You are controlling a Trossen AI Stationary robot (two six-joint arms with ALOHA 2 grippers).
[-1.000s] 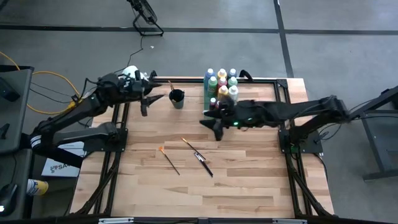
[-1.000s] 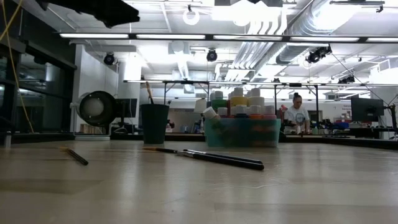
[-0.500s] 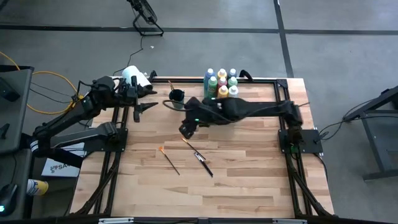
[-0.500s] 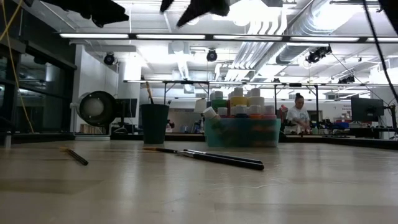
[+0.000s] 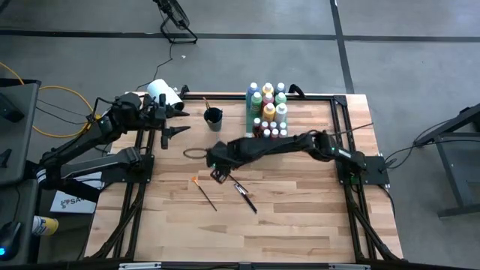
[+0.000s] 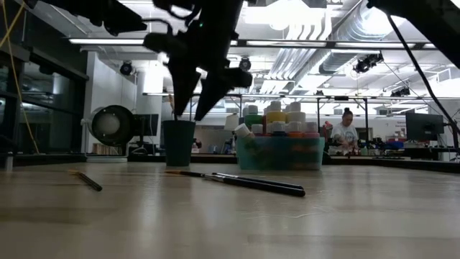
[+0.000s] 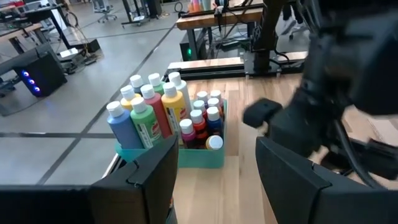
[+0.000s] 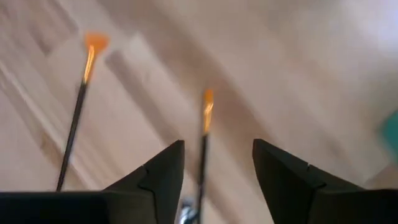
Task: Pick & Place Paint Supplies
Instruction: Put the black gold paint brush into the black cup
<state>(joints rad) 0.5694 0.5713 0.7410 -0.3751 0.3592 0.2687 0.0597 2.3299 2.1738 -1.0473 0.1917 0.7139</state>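
Three thin dark-handled paintbrushes lie flat on the wooden table: one with an orange tip (image 5: 204, 193) and two close together (image 5: 241, 192). My right gripper (image 5: 218, 175) hangs open above the table, fingers pointing down. In the right wrist view, one brush (image 8: 204, 127) runs between its fingers and another brush (image 8: 76, 118) lies off to the side. The paint bottles (image 5: 268, 106) stand in a green tray (image 7: 200, 157) at the far edge. My left gripper (image 7: 214, 186) is open and level, high over the far left of the table.
A dark cup (image 5: 214, 118) holding a brush stands left of the bottle tray. A large white roll (image 5: 162, 90) sits by the far left corner. Bare wood stretches over the near half of the table (image 5: 285, 225). A person (image 6: 346, 133) is in the room behind.
My right gripper has swung from beside the bottle tray toward the table's left and near edge. It has come down and tipped from nearly level to pointing steeply down over the brushes. My left gripper has drawn back slightly toward the left edge.
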